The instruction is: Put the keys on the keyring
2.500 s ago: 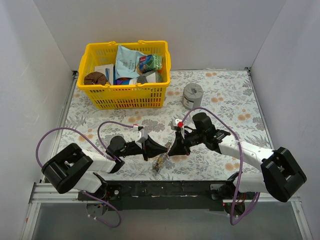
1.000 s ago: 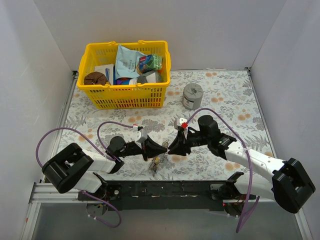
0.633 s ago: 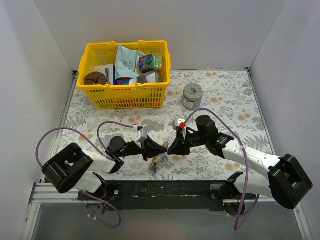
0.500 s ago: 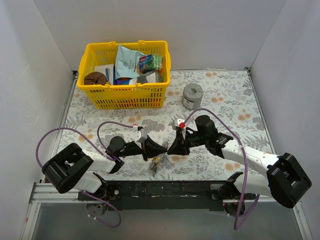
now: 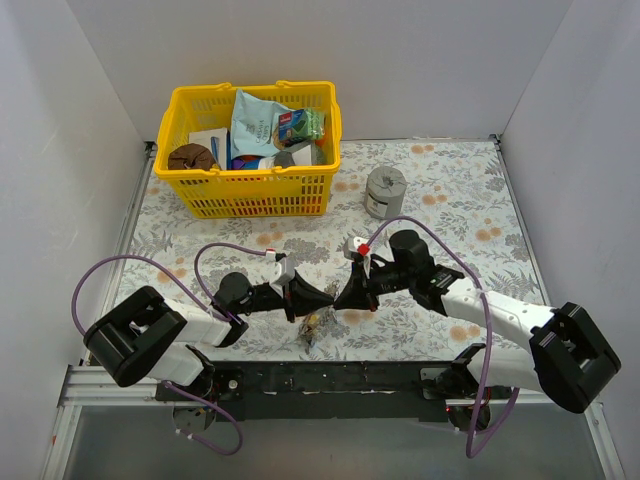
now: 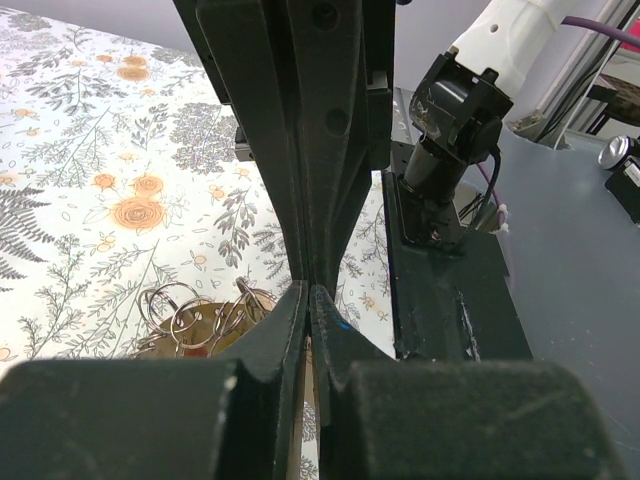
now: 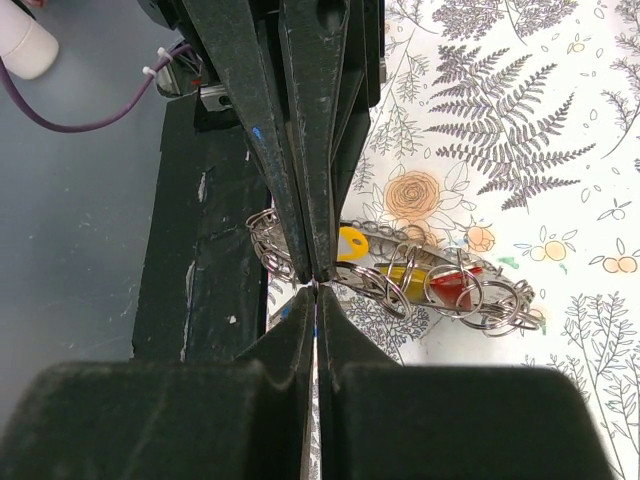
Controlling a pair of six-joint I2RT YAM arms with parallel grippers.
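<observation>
Just below R end effector (image 5: 341,297): keys (image 5: 318,326)

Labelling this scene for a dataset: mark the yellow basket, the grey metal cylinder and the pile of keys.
yellow basket (image 5: 255,196), top view, its front wall.
grey metal cylinder (image 5: 385,183), top view, its top face.
pile of keys (image 7: 432,285), right wrist view, rings at its middle.

keys (image 5: 318,325) heaped front, yellow basket (image 5: 250,196) and grey cylinder (image 5: 384,190) behind

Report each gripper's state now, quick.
Left gripper: shut; whether it pinches anything cannot be told.
Right gripper: shut; whether it pinches anything cannot be told.
</observation>
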